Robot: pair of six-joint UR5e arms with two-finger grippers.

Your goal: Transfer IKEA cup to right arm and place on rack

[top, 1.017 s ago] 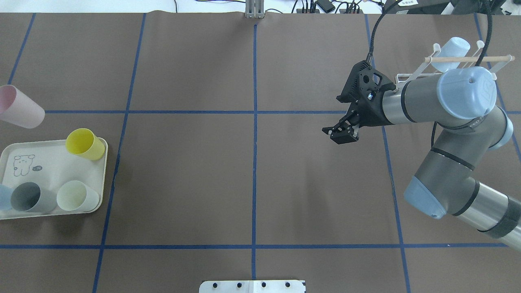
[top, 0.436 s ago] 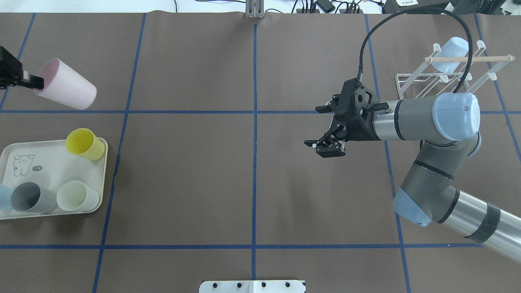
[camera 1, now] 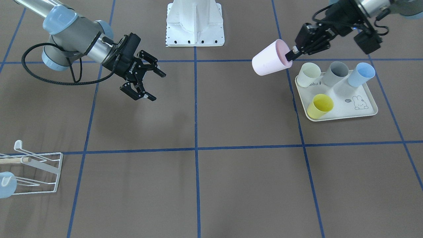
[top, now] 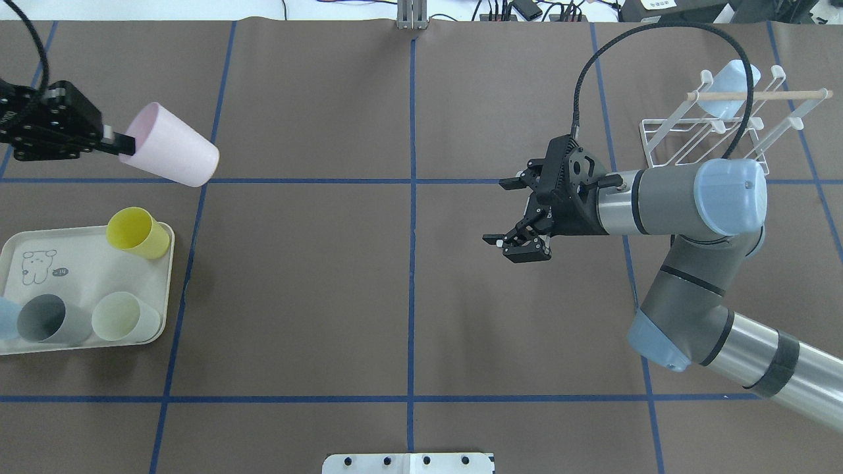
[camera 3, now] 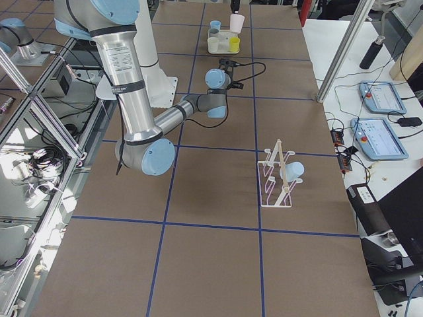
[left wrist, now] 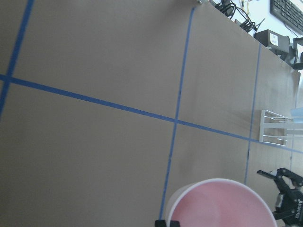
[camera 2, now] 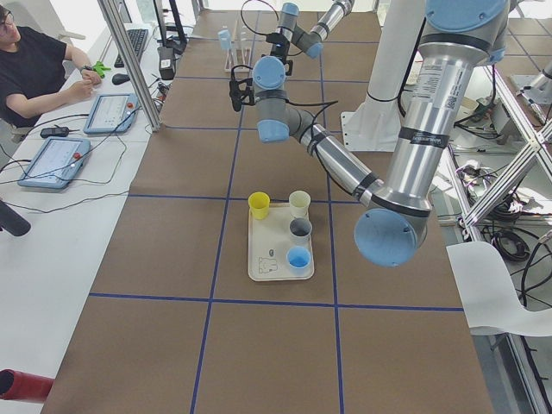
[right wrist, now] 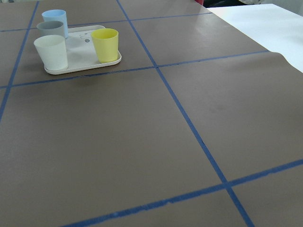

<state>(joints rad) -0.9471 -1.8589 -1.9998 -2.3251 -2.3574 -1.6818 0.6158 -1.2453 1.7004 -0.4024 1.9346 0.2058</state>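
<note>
the left gripper (top: 124,140) pinches the pink cup (top: 172,146) by its rim, up in the air. the cup lies sideways, its bottom pointing toward the right gripper (top: 502,212), which is wide open and well apart. the way between looks open. the rack (top: 666,141) stands behind the right gripper.

Six cups: one pink cup (top: 172,146), one yellow cup (top: 137,232), one pale green cup (top: 124,317), one grey cup (top: 49,319) and two blue cups (camera 1: 361,74) (top: 731,84). There is one cream tray (top: 79,263) and one white wire rack (top: 790,95).
</note>
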